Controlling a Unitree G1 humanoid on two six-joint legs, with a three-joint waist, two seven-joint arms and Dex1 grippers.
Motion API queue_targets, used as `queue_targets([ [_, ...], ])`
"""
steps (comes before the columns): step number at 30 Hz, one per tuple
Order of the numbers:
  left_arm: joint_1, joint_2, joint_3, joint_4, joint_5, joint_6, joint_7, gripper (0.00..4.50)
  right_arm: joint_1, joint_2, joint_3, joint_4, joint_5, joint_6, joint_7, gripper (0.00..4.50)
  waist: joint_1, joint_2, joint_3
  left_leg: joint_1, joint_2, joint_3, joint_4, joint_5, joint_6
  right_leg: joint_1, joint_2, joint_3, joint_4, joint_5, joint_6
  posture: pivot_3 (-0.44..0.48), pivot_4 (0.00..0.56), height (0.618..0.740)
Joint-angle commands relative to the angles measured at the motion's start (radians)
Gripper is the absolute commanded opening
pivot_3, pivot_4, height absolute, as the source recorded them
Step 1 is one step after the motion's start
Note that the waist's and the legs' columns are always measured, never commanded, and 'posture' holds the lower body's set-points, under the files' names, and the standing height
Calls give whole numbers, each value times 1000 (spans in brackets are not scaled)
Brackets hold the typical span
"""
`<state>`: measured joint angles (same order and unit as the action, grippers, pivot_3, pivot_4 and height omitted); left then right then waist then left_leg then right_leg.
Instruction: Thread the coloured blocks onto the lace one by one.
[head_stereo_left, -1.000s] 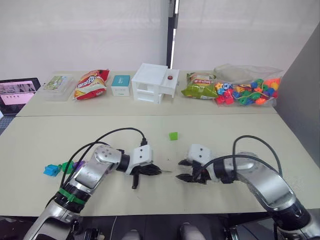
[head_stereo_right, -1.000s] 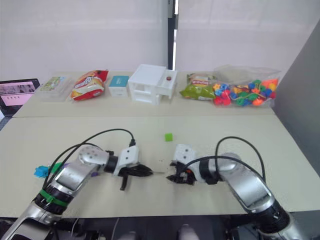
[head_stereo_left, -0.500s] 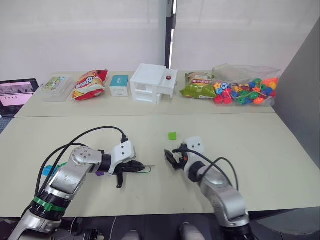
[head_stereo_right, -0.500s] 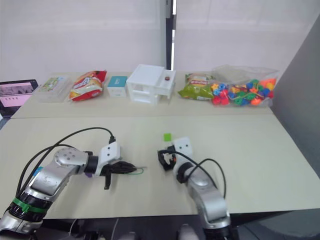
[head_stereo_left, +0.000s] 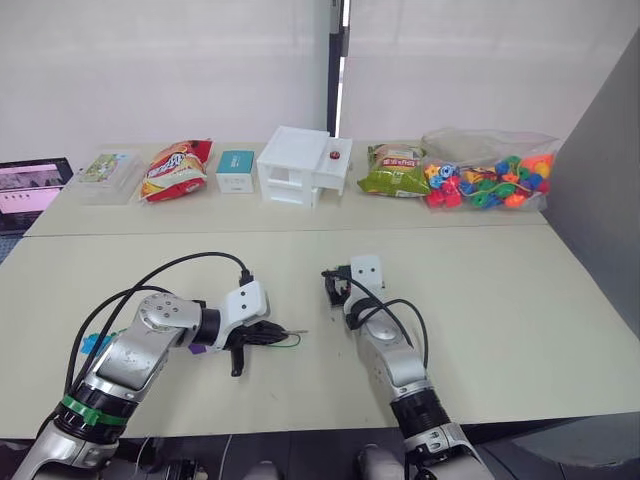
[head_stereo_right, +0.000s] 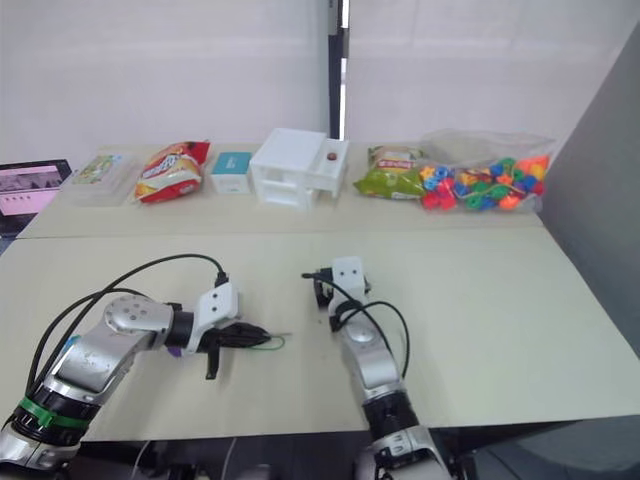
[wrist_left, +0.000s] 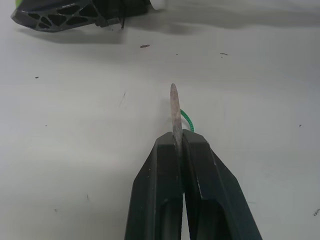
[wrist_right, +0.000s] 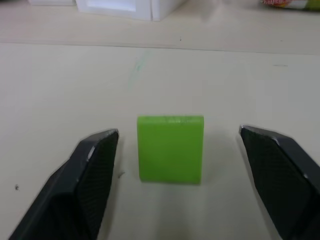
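Straddling light green block (wrist_right: 171, 148), right gripper (wrist_right: 185, 175) spread, low

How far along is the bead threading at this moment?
Some blocks sit bunched by the left arm, apparently already on the lace. The left gripper pinches the lace tip. The right gripper is open around the light green block, not yet grasped or threaded.

Two snack bags (head_stereo_left: 180, 169) (head_stereo_left: 392, 172), one light green block (wrist_right: 170, 148), at least three blocks (head_stereo_left: 97, 342) behind the left arm.
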<state>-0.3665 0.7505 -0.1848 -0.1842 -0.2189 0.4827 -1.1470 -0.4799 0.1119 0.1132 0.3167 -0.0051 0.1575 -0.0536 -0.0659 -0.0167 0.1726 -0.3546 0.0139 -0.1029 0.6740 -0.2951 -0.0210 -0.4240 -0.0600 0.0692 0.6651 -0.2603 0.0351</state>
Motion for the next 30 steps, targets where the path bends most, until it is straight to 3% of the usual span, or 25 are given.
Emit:
queue_targets([
  [1,2,15,22,-28,-15,-9,2,0,-5,59,1,-12,26,-25,8,2544,-3,0,0,0,0,0,0,0,0,0,0,0,0,0,0,0,150,740],
  [5,2,15,20,-20,-15,-18,2,0,3,56,13,-40,46,-36,28,1238,-4,0,0,0,0,0,0,0,0,0,0,0,0,0,0,0,150,740],
  [6,2,15,19,-19,-15,-19,1,0,7,58,12,-49,53,-33,32,1147,-4,0,0,0,0,0,0,0,0,0,0,0,0,0,0,0,150,740],
  [8,2,15,18,-14,-14,-24,-1,0,28,56,16,-93,65,-18,44,1147,-4,0,0,0,0,0,0,0,0,0,0,0,0,0,0,0,150,740],
  [12,2,16,17,-7,-15,-35,-6,0,172,4,64,-362,84,91,89,1147,-3,0,0,0,0,0,-1,0,0,-1,0,0,0,0,0,0,150,740],
  [16,-9,8,5,5,-12,-55,-11,0,371,-111,159,-705,65,270,147,1147,0,0,0,-2,0,-1,-1,0,0,-1,0,0,-1,0,0,0,150,740],
  [19,-20,-2,-2,10,-11,-60,-9,0,474,-186,215,-865,46,376,171,1147,1,0,0,-1,0,0,0,0,0,-1,0,0,-1,0,0,0,150,740],
  [22,-23,-6,-6,16,-10,-65,-9,0,537,-200,239,-926,56,446,164,1147,-2,0,0,0,0,0,0,0,0,0,1,0,-1,0,0,0,150,740],
  [30,-25,-11,-12,29,-7,-79,-8,0,601,-158,225,-855,109,536,168,1147,1,0,-1,1,1,0,0,0,0,2,1,0,-1,0,0,0,150,740],
])
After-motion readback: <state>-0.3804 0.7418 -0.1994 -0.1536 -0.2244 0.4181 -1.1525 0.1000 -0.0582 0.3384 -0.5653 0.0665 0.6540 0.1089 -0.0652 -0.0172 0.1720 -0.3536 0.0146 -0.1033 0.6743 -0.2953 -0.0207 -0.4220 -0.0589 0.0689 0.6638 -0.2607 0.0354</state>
